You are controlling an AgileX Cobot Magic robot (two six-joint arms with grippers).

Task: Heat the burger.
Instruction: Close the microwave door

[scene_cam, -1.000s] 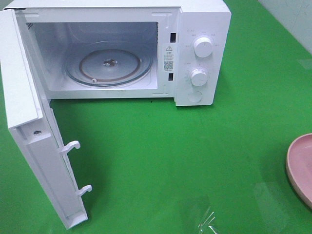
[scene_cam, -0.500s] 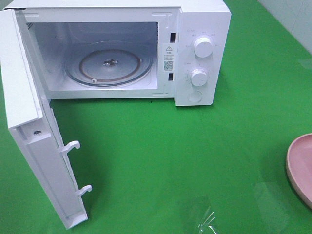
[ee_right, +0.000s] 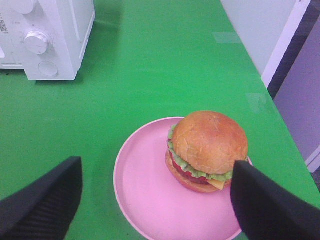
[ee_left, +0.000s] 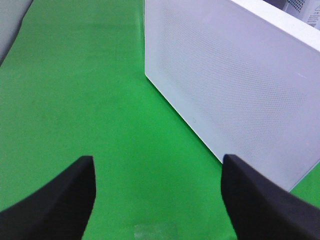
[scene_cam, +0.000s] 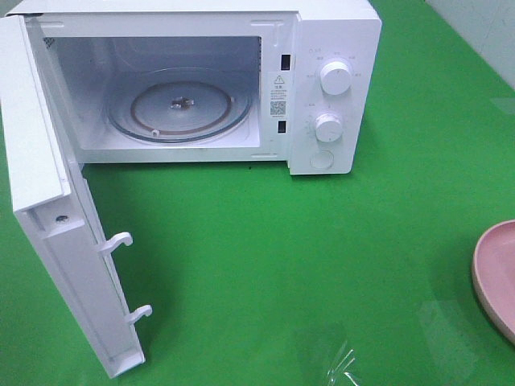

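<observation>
- The microwave door (scene_cam: 60, 241) stands swung wide on the left, leaving the way into the cavity free; the left gripper (ee_left: 157, 200) hangs beside the door's outer face, jaws parted and holding nothing.
- The glass turntable (scene_cam: 179, 108) lies bare inside the microwave (scene_cam: 338, 48); that is the spot to aim for, near its middle.
- The pink plate (ee_right: 150, 200) sits well to the right of the microwave, only its edge showing in the high view.
- The burger (ee_right: 207, 150) rests on the plate's far-right part. The right gripper (ee_right: 157, 205) hovers over it, jaws wide and empty.
- Judged best: come down with a finger either side of the bun, close gently and low on the stack so the layers stay together; how soft it is I cannot tell.
</observation>
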